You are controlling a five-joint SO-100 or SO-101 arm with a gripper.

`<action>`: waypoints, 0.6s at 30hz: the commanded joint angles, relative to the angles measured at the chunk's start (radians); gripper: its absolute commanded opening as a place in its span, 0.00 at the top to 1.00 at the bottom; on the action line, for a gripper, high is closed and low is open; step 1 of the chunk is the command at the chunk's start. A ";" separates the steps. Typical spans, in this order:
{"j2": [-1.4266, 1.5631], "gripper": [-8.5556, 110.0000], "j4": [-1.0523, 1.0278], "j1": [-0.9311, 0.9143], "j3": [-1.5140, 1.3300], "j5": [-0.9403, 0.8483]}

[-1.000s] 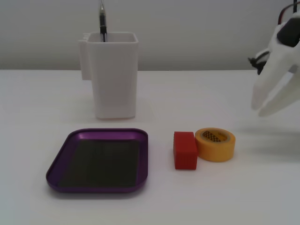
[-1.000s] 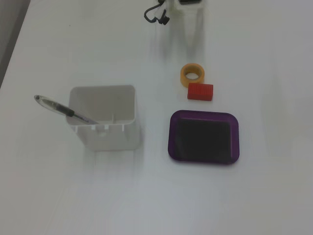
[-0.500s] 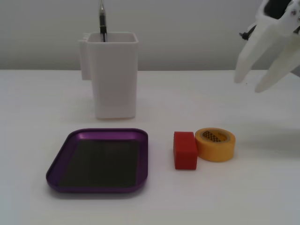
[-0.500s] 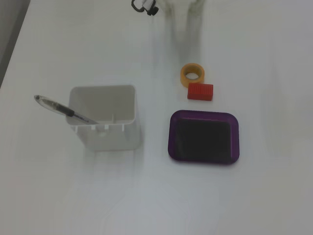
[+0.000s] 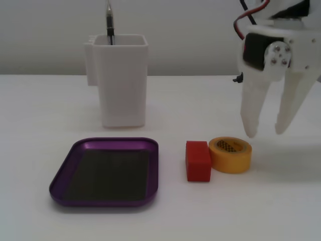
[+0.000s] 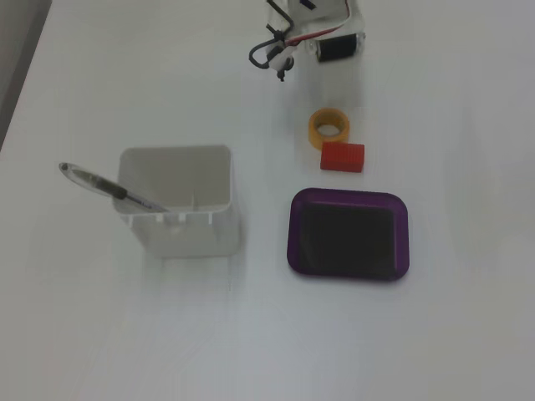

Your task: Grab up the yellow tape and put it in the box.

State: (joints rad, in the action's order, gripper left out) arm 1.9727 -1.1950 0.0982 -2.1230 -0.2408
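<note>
The yellow tape (image 5: 229,154) lies flat on the white desk (image 5: 281,201), just below the tool (image 5: 266,132) and a bit to its left in a fixed view. The tool's two fingers point down, spread apart, holding nothing. A red block (image 5: 198,159) touches the tape. The purple box (image 5: 106,171) sits farther left.

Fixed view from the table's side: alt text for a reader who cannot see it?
A white pincer, open, hangs just above a yellow tape roll beside a red block. A purple tray lies empty at left, before a white container.
</note>
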 commanded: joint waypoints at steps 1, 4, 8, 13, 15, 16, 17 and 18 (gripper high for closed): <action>-0.008 0.82 0.046 0.020 0.038 0.014; -0.023 0.82 0.077 0.020 0.038 0.015; -0.044 0.82 0.080 0.018 0.038 0.014; -0.071 0.82 0.135 0.017 0.028 0.012; -0.092 0.82 0.155 0.017 0.023 0.011; -0.103 0.82 0.166 0.017 0.023 0.011; -0.117 0.82 0.175 0.017 0.023 0.011; -0.130 0.82 0.183 0.017 0.023 0.009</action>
State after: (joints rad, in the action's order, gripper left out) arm 1.8561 -1.0370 0.1104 -2.1230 -0.2270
